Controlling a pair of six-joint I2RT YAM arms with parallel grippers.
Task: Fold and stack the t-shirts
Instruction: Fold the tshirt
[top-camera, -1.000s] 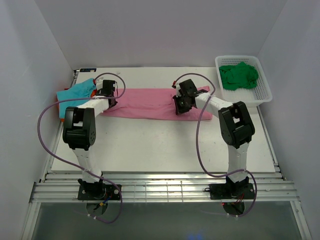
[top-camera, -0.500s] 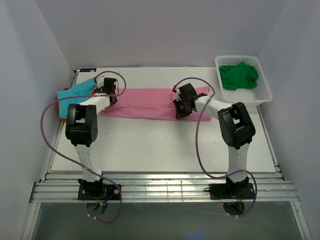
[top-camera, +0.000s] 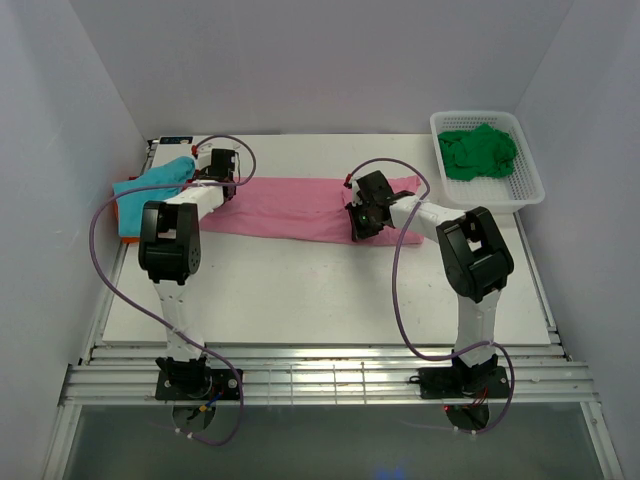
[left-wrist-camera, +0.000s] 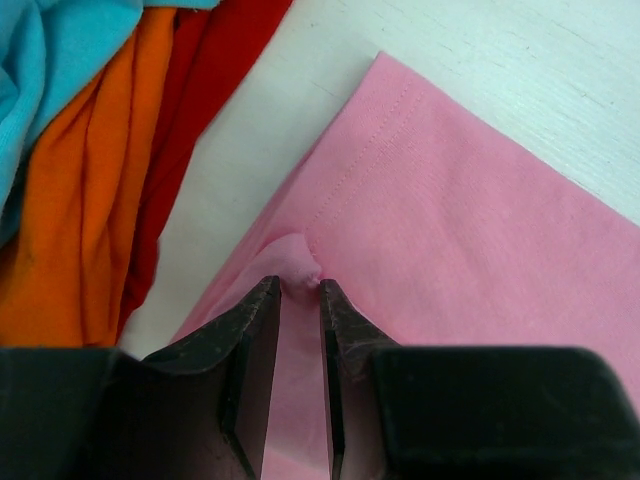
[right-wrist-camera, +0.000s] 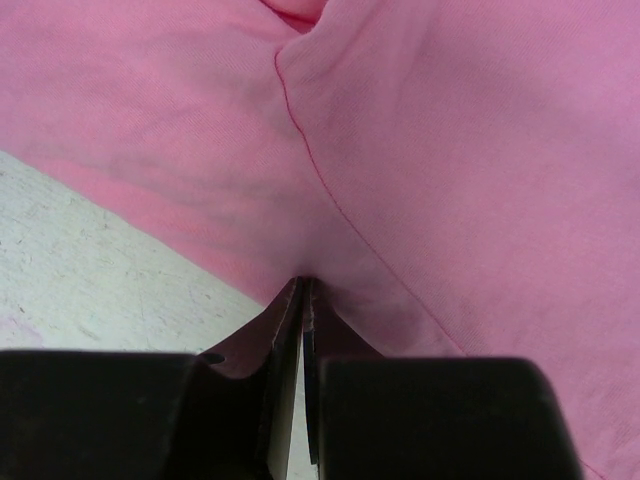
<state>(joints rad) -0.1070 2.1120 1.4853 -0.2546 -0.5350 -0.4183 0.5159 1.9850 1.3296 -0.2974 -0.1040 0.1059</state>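
Left gripper (left-wrist-camera: 298, 290): shifted toward 12 o'clock; jaws narrowly parted over a fold of the pink shirt (top-camera: 300, 205). Right gripper (right-wrist-camera: 302, 285): now fully closed on its 6 o'clock edge. Shirt lies on table (top-camera: 320, 290), long axis 9–3 o'clock.

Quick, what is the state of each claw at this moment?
Left claw: narrowly parted over a small fold of the pink t-shirt near its corner.
Right claw: closed, gripping the near edge of the same pink t-shirt.
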